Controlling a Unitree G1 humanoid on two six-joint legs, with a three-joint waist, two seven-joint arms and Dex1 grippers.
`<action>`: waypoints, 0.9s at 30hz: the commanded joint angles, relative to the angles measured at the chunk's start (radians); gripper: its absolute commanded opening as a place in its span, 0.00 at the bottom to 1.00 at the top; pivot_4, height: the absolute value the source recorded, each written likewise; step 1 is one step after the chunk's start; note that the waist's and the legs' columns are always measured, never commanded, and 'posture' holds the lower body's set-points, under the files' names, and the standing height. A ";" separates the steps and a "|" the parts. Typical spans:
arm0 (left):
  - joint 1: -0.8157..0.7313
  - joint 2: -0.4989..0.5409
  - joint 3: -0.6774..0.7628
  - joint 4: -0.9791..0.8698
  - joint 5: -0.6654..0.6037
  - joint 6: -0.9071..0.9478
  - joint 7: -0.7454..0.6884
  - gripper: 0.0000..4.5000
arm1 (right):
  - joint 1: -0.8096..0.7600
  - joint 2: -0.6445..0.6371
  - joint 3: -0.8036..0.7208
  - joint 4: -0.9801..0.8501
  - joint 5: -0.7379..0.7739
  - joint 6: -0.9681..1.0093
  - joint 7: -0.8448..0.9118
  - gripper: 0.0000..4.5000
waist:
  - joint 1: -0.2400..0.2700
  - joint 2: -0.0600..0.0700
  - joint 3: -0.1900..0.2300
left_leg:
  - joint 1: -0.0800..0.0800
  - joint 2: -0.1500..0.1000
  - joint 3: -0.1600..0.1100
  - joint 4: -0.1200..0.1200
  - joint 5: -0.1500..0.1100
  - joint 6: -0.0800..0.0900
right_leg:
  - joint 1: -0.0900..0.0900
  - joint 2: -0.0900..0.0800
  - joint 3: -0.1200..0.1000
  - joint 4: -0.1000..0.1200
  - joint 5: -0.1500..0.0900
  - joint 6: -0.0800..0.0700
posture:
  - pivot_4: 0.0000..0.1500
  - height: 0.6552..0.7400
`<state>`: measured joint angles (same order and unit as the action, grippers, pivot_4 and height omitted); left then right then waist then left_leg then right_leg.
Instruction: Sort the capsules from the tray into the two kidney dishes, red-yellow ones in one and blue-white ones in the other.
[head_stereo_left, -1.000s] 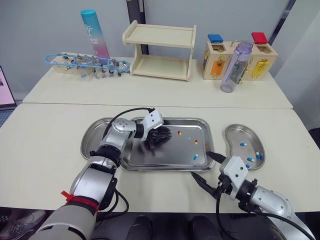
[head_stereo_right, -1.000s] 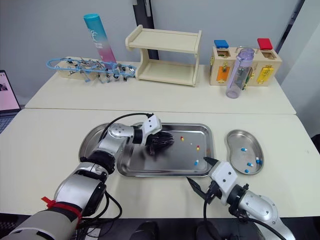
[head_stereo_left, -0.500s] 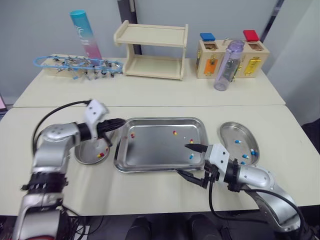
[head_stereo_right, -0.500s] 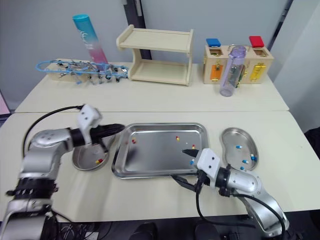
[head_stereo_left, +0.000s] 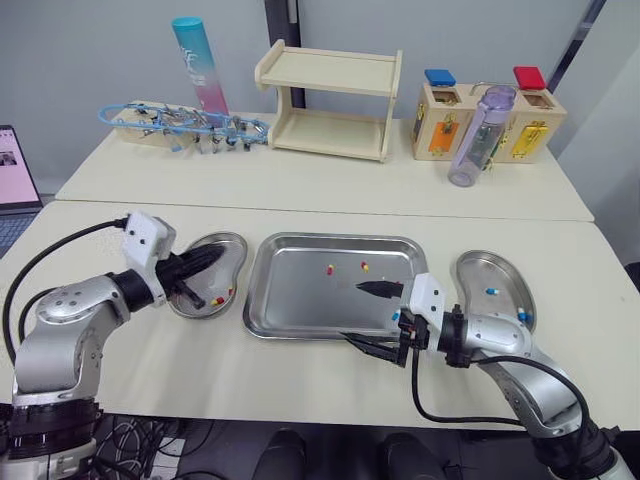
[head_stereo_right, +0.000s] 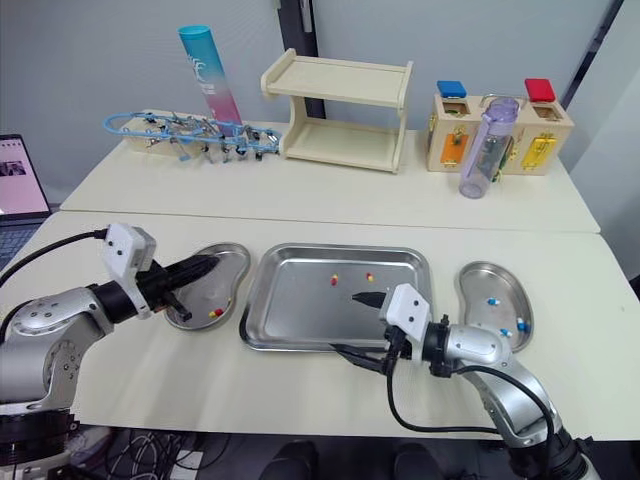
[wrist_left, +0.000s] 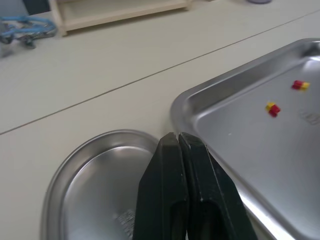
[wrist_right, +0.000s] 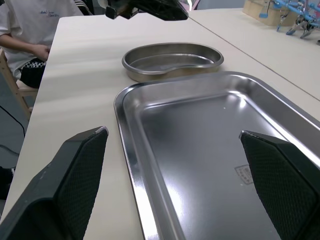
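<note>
Step in hand: picking from the tray (head_stereo_left: 300, 300). The right claw (head_stereo_left: 356, 312) hovers over it, wide open and empty. The left claw (head_stereo_left: 214, 257), pressed closed and empty, sits above the left kidney dish (head_stereo_left: 232, 250). Red-yellow capsules (head_stereo_left: 330, 268) and a blue one lie on the tray. The next move likely calls for a precise pinch on one.

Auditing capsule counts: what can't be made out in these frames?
Left dish: left gripper covers part of its floor, eye and left wrist views; count unsure.
Tray: right gripper hides the patch beneath it, eye views.
Right dish: right arm overlaps its near rim, eye views.
</note>
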<state>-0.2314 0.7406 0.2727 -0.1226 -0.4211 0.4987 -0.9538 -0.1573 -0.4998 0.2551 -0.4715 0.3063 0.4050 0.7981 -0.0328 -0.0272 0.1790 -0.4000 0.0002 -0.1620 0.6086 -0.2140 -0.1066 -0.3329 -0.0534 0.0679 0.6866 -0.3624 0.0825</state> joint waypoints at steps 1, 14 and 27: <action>-0.055 0.042 -0.074 -0.022 -0.016 -0.031 -0.103 0.20 | 0.044 -0.019 -0.037 -0.082 0.008 0.017 -0.032 1.00 | 0.000 0.000 0.000 | 0.000 0.000 0.000 0.000 0.000 0.000 | 0.000 0.000 0.000 0.000 0.000 0.000 | 1.00 1.00; -0.147 -0.029 -0.172 0.103 0.009 -0.123 -0.115 0.98 | 0.351 -0.089 -0.242 -0.331 0.024 0.082 -0.164 1.00 | -0.009 0.000 0.000 | 0.000 0.000 0.001 0.000 0.000 0.000 | 0.000 0.001 0.001 0.000 0.000 0.000 | 1.00 1.00; 0.227 0.072 0.319 0.251 -0.009 -0.186 0.070 0.98 | 0.410 -0.341 -0.772 0.028 0.093 -0.080 0.108 1.00 | -0.017 0.000 0.000 | 0.001 0.001 0.001 0.000 0.000 0.000 | 0.001 0.000 0.001 -0.001 0.000 0.000 | 1.00 1.00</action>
<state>-0.0261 0.7913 0.5215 0.1044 -0.4412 0.3496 -0.8967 0.2614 -0.8132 -0.4390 -0.5085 0.3869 0.3774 0.8658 -0.0496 -0.0269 0.1793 -0.3991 0.0006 -0.1602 0.6081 -0.2143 -0.1063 -0.3318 -0.0535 0.0694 0.6853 -0.3623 0.0824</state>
